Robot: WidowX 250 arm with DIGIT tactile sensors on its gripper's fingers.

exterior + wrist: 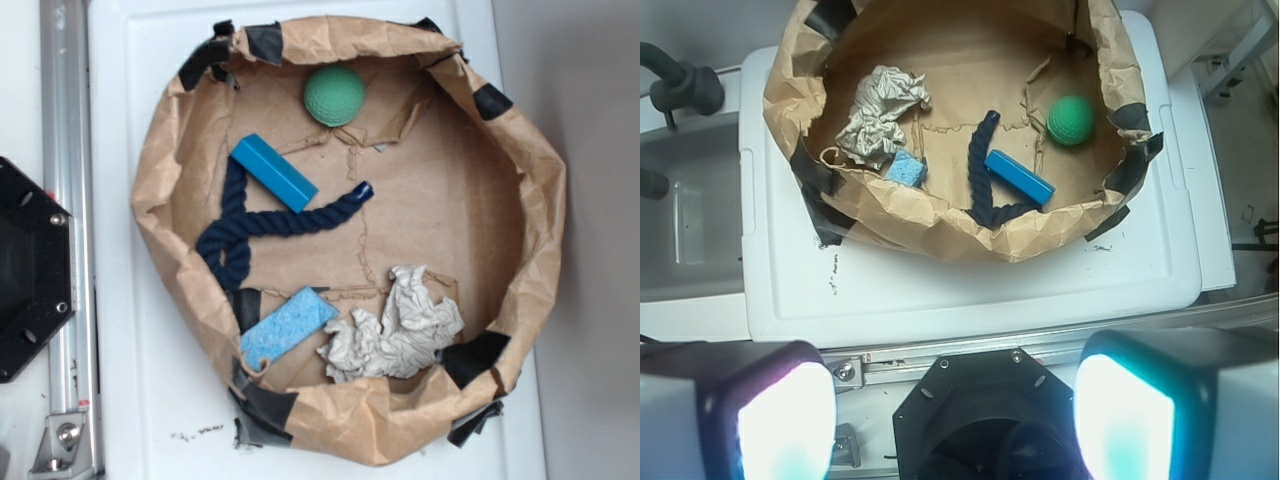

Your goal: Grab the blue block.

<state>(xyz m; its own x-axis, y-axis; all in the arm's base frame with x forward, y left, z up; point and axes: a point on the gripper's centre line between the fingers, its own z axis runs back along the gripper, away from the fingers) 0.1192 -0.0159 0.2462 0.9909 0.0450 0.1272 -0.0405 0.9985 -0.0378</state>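
The blue block is a bright blue bar lying at a slant in the upper left of the brown paper bowl, resting against the dark navy rope. In the wrist view the blue block lies far ahead inside the bowl. My gripper hangs high above the black robot base, well short of the bowl. Its two glowing pads stand wide apart with nothing between them. The gripper does not show in the exterior view.
Also in the bowl are a green ball, a pale blue sponge and crumpled grey paper. The bowl sits on a white lid. A metal rail and the black base stand to the left.
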